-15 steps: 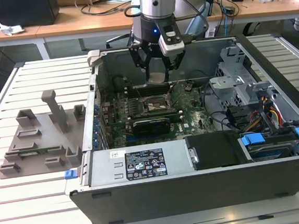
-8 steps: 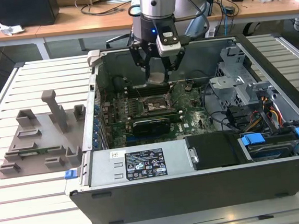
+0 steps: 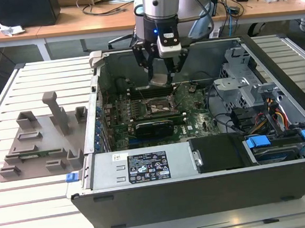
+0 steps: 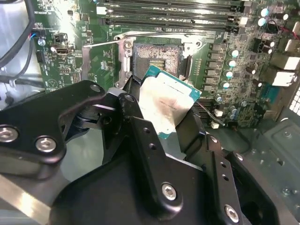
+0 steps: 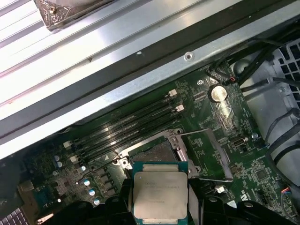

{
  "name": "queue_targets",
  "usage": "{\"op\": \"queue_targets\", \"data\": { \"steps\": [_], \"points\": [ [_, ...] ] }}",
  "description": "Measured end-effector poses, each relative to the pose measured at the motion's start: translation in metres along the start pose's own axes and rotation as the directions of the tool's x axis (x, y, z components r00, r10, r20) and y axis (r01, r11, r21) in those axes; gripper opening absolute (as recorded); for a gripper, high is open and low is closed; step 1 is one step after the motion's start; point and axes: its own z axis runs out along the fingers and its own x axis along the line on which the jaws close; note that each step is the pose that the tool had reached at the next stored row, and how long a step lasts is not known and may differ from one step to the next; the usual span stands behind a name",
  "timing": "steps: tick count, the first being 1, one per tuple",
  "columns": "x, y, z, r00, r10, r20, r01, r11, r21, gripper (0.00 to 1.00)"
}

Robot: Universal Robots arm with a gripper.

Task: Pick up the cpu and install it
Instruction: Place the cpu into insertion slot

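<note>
The cpu point(image 5: 160, 194) is a flat square chip with a silver top and a green edge. It is clamped between the black fingers point(image 4: 140, 136) of my gripper point(image 3: 160, 75), which is shut on it. I hold it inside the open computer case, just above the motherboard point(image 3: 195, 113). The dark square socket point(image 5: 157, 154) lies directly beneath and slightly ahead of the chip, uncovered, with its metal bracket point(image 5: 211, 157) swung open to one side. In the second wrist view the cpu point(image 4: 166, 105) hangs tilted over the near edge of the socket point(image 4: 157, 58).
Memory slots point(image 5: 126, 126) run along the socket's far side. The case wall point(image 3: 95, 97), a drive cage point(image 3: 240, 74) and cables point(image 3: 272, 111) surround the board. The power supply point(image 3: 141, 165) lies along the front. A grey fixture tray point(image 3: 37, 140) stands outside, at the exterior view's left.
</note>
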Motion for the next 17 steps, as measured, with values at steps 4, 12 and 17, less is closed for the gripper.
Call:
{"op": "queue_targets", "data": {
  "steps": [4, 12, 17],
  "points": [
    [0.0000, 0.0000, 0.0000, 0.9988, 0.049, -0.0008, -0.049, 0.9988, 0.0004, 0.55],
    [0.0000, 0.0000, 0.0000, 0.9908, 0.135, -0.0014, -0.135, 0.9908, 0.0026, 0.55],
    [0.0000, 0.0000, 0.0001, 0.9808, 0.195, -0.0025, -0.195, 0.9808, 0.0031, 0.55]
  ]
}}
